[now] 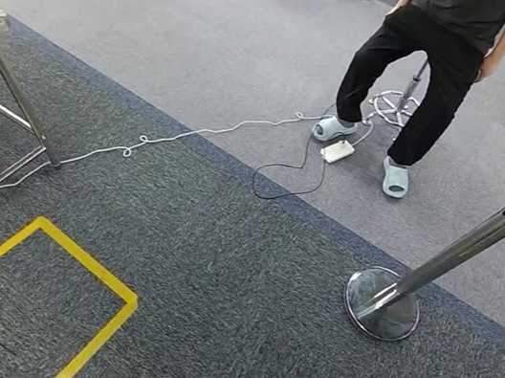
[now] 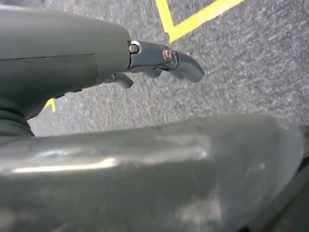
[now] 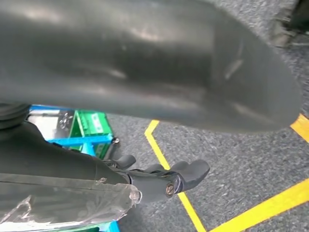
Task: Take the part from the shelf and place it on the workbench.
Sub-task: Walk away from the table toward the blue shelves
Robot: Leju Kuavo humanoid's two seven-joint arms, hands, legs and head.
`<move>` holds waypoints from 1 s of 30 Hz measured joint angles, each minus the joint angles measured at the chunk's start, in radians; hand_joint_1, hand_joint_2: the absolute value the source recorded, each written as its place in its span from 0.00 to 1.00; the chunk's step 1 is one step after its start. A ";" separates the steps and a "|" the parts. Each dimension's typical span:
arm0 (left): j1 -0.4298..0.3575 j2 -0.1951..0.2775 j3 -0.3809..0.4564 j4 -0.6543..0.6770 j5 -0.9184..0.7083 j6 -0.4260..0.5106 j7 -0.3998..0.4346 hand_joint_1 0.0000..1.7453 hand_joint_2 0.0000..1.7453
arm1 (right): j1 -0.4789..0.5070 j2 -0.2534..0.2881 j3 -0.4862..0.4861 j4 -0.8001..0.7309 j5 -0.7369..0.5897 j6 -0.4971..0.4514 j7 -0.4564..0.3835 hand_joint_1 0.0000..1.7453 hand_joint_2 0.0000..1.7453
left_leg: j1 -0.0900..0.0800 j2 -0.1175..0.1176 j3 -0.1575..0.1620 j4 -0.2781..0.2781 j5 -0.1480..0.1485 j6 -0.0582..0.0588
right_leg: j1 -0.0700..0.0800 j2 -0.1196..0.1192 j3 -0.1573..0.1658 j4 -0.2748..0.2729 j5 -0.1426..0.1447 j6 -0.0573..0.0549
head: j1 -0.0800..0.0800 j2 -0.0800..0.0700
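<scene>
In the right wrist view my right hand (image 3: 160, 179) hangs over dark carpet. A clear, crinkled plastic part (image 3: 62, 205) lies along its palm side and the hand holds nothing; the dark fingers reach out past it. Behind the hand stands a blue-framed shelf (image 3: 78, 140) with a green bin (image 3: 92, 126). My left hand (image 2: 160, 60) hangs beside my body with its fingers loosely stretched and nothing in them. The head view looks down at the floor.
A yellow tape square (image 1: 87, 263) marks the carpet at front left. A metal-legged stand (image 1: 11, 86) is at far left. A tilted stanchion with a round base (image 1: 383, 303) is at right. A person (image 1: 431, 64) sits ahead, with a white cable (image 1: 193, 133) and power strip (image 1: 337, 151) on the floor.
</scene>
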 joint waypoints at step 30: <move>-0.001 -0.010 -0.001 0.002 -0.022 -0.004 -0.002 0.00 0.00 | -0.013 -0.010 -0.095 0.000 -0.121 -0.009 -0.054 0.00 0.00 | 0.007 -0.022 0.002 0.019 -0.018 -0.016 | 0.001 0.011 -0.019 -0.028 0.025 0.002 | -0.005 0.000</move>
